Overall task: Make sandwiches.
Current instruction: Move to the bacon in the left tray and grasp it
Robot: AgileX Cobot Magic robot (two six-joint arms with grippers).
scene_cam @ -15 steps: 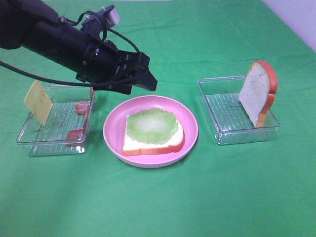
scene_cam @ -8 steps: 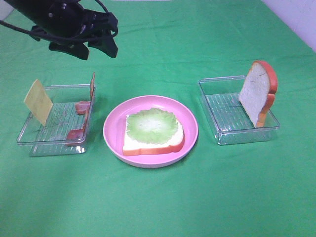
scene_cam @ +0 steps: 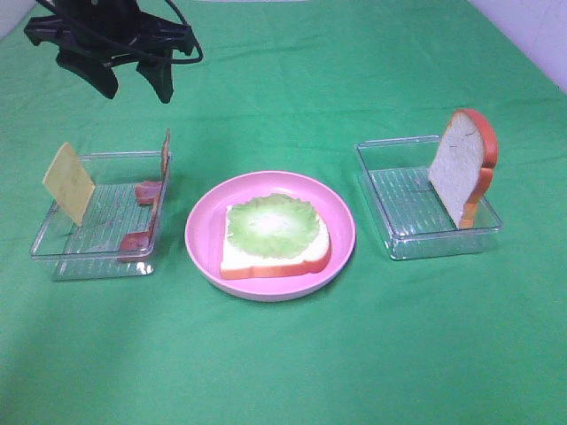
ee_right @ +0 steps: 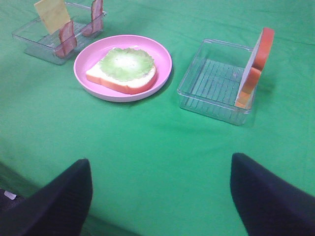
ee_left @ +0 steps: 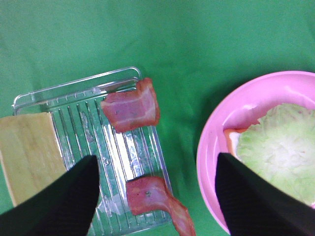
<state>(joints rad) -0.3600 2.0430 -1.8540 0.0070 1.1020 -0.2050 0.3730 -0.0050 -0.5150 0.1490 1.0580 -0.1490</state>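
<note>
Above the left tray [scene_cam: 53, 252], my left gripper [scene_cam: 135, 87] hangs spread wide and empty.
The bacon strips [ee_left: 130, 105] sit below, between my fingers, propped on edge along the tray wall nearest the plate [scene_cam: 199, 243] (the cheese slice [scene_cam: 68, 183] leans at the opposite wall). I judge this arm nearer; my right gripper [ee_right: 162, 201], likewise spread and empty, is well off. The lettuce [scene_cam: 273, 226] tops the bread slice [scene_cam: 266, 264] on the plate.

A clear tray [scene_cam: 89, 266] lies on the green cloth [scene_cam: 283, 372] beneath my left pincer [scene_cam: 135, 87]. The pink plate [scene_cam: 199, 235] sits just beside that tray, on this pincer's right. A second tray [scene_cam: 399, 199] lies beyond the plate, well apart from the pincer.
</note>
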